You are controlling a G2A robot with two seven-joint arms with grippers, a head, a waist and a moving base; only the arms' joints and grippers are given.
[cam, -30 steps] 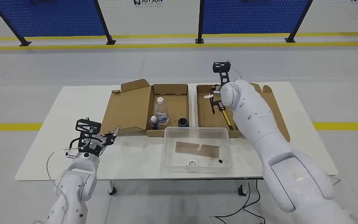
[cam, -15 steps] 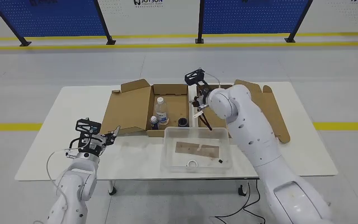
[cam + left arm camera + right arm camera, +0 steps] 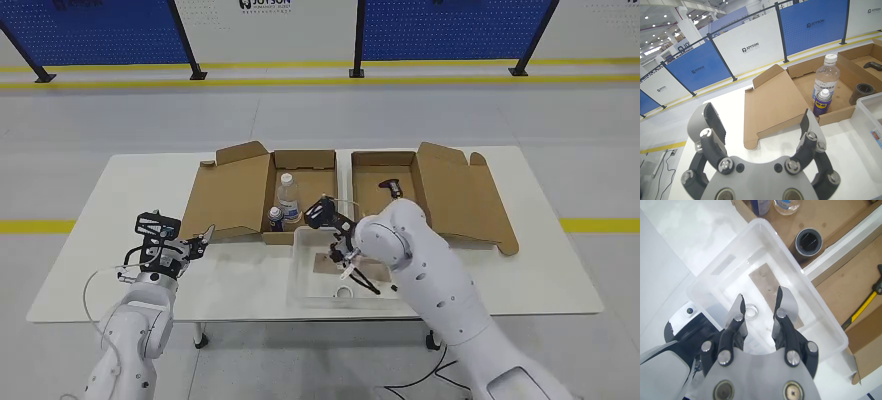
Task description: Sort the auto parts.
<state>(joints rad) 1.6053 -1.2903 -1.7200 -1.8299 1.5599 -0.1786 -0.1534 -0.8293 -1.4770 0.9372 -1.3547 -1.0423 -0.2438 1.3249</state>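
Left gripper (image 3: 758, 109) held high over the table (image 3: 829, 151), fingers spread, empty. Right gripper (image 3: 760, 292) held above the clear plastic bin (image 3: 789, 255), fingers spread near the white ring (image 3: 751, 313) on the bin floor. Judged: pick-up pending; descent and closure on the ring are required.

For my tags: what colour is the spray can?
Spray can: blue with yellow; best in left wrist view.

2 brown cardboard boxes (image 3: 310, 160), a clear bin (image 3: 298, 270), a blue-and-yellow spray can (image 3: 822, 104), a yellow-and-black hammer handle (image 3: 863, 306), white table (image 3: 120, 230).
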